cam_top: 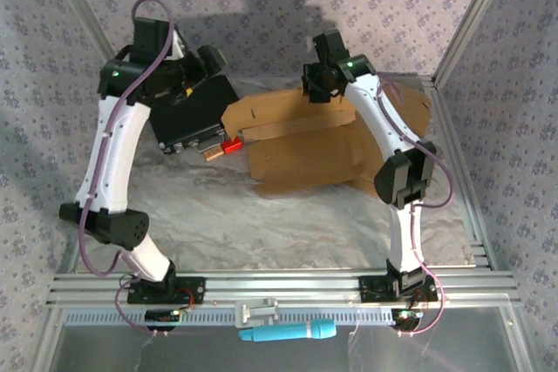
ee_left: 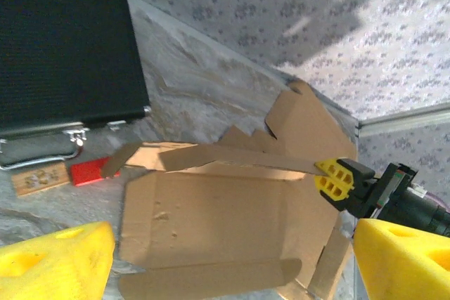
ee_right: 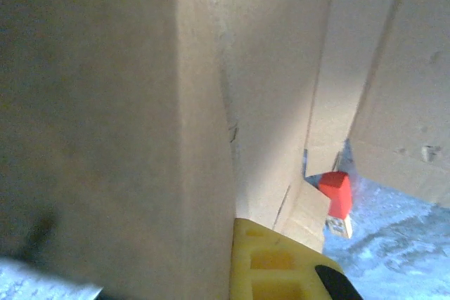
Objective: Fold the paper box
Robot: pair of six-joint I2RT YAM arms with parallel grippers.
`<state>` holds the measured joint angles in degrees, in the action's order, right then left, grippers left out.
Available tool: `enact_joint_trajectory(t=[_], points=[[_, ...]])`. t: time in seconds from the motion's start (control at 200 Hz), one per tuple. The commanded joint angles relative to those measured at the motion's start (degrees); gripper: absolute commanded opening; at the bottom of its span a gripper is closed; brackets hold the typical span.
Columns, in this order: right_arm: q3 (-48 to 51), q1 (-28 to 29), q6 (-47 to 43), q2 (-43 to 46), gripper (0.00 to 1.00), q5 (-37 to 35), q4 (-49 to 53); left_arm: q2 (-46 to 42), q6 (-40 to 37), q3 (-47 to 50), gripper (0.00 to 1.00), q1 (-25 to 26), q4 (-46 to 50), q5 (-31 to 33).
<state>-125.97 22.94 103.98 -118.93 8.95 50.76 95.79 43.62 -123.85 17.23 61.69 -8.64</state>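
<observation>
The paper box (cam_top: 305, 150) is a brown cardboard blank lying mostly flat at the table's middle, with one long flap (ee_left: 232, 158) raised along its far side. My right gripper (cam_top: 319, 84) is shut on the right end of that flap; in the left wrist view its yellow fingers (ee_left: 335, 179) pinch the flap's edge. In the right wrist view the cardboard (ee_right: 105, 124) sits against one yellow finger (ee_right: 278, 265), and the other finger is hidden behind it. My left gripper (cam_top: 207, 62) hovers open over the left side, its yellow fingertips (ee_left: 60, 258) wide apart with nothing between them.
A black case (cam_top: 187, 115) with metal latches lies left of the box. A red block (cam_top: 232, 146) and a small wooden block (cam_top: 214, 153) sit between them. Aluminium rails (cam_top: 288, 285) run along the near edge, with a blue tool (cam_top: 292, 332) beyond.
</observation>
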Motion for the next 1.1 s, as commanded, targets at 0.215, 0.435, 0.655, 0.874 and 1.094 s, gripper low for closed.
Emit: enact_joint_trajectory(t=[0.215,0.435,0.655,0.874,1.094], points=[[7.68,-1.24,-0.31,6.89,0.0,2.05,-5.28,12.11,-0.18,-2.4,0.88,3.02,-4.52,-1.1],[10.12,-1.39,-0.2,7.57,0.0,2.12,-6.2,14.57,0.82,-1.13,0.86,5.51,-6.8,-2.73],[11.01,-1.67,0.0,8.11,0.0,2.2,-6.37,13.8,2.53,3.42,0.85,7.77,-7.64,-3.5],[11.6,-1.45,0.17,8.96,0.0,1.77,-6.02,12.41,3.04,6.61,0.85,8.26,-8.81,-2.21],[14.19,-0.44,0.94,11.14,0.0,1.6,-6.3,11.81,5.5,8.42,0.8,9.6,-13.47,-4.73]])
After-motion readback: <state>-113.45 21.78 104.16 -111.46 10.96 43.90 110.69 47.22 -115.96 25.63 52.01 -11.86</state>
